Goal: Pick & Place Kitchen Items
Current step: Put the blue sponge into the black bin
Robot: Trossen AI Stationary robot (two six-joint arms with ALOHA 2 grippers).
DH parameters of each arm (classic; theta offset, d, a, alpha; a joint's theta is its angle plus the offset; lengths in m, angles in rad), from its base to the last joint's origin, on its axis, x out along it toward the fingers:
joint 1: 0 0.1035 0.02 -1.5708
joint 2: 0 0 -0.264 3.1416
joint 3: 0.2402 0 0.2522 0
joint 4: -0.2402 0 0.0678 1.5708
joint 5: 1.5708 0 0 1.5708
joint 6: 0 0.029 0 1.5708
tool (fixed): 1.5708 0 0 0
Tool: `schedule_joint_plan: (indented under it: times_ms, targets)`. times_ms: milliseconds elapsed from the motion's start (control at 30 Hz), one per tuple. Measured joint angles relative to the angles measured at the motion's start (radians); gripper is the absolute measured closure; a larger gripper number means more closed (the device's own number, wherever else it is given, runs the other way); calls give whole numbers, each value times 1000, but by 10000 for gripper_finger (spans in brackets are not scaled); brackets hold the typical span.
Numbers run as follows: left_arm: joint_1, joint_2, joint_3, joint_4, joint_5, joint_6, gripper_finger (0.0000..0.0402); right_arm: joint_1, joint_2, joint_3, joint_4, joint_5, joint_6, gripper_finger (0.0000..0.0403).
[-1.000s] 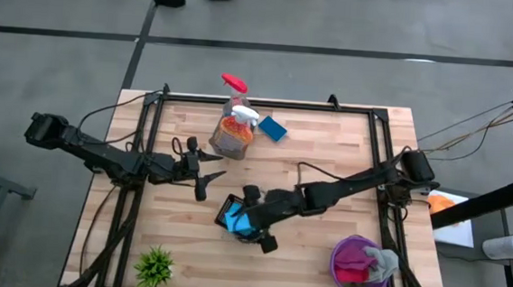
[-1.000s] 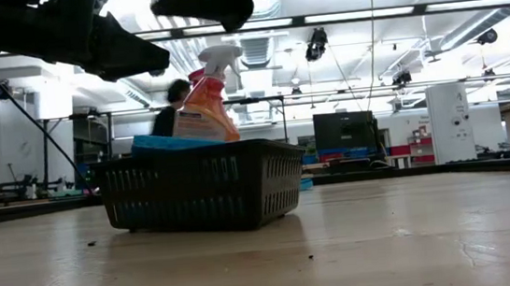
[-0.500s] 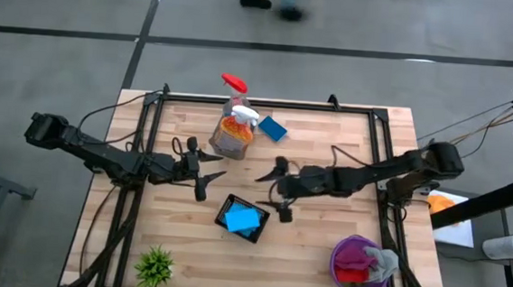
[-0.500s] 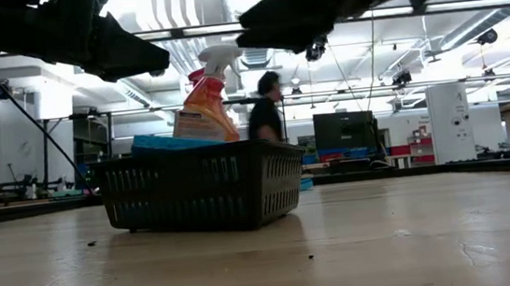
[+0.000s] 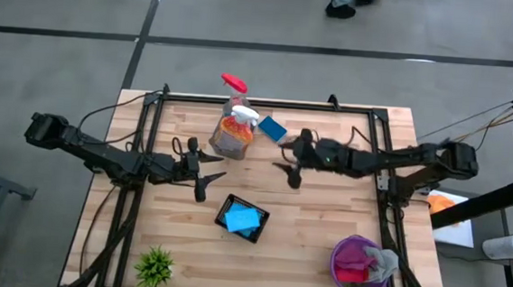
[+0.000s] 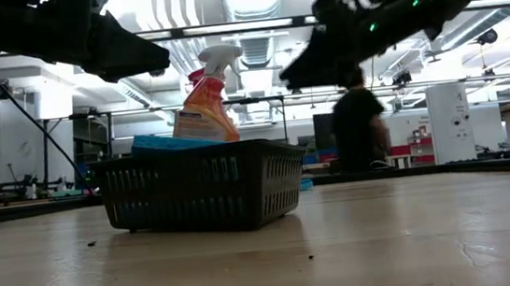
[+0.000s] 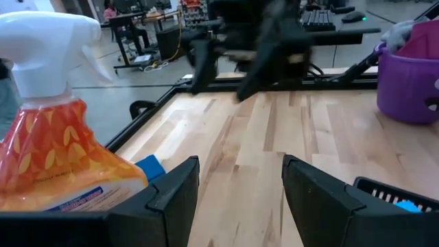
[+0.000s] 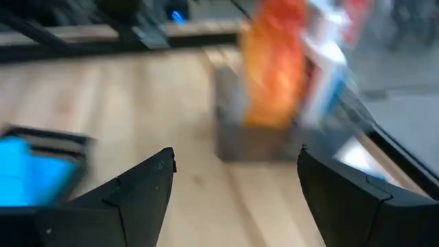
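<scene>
- On the wooden table [image 5: 323,221], in the high view, a black basket [image 5: 243,218] is seen near the middle, with a blue sponge [image 5: 242,219] lying in it. Bare wood is left all round the basket. The left gripper [image 5: 202,170] is held beside the basket on the far-left side, its fingers parted and nothing between them. The right gripper [image 5: 290,161] is held farther from the basket, toward the far edge, spread wide and empty. A second blue sponge [image 5: 273,127] lies beyond it, just beside the orange spray bottle [image 5: 234,133]; the clear spray bottle with red trigger [image 5: 234,87] lies at the far edge. A purple bucket [image 5: 353,270] holding cloths [image 5: 366,265] is placed to the basket's right, near the corner; a green plant [image 5: 154,267] stands to its left.
- In the low view, the basket [image 6: 201,188] stands with open tabletop before it; the orange bottle [image 6: 204,103] rises behind, and a person [image 6: 358,125] is seen in the room beyond.
- In the left wrist view, the orange bottle [image 7: 55,144] is shown close, a sponge [image 7: 151,169] beside it, the basket's rim [image 7: 398,192] and bucket [image 7: 409,82] farther off.
- In the right wrist view, the spread fingers [image 8: 137,189] frame bare wood, with the basket's sponge [image 8: 31,171] to one side.
</scene>
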State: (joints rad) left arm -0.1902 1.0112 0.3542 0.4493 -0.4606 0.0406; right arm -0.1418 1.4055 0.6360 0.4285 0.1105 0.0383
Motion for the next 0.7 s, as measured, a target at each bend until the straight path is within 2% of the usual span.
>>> schedule_joint_plan:
  times_ms: [300,700]
  targets:
    - [0,0,0,0,0,0,192,-227,115,106,-201,-112,16,101]
    - [0,0,0,-7,-2,3,192,-393,395,384,-508,-208,3,101]
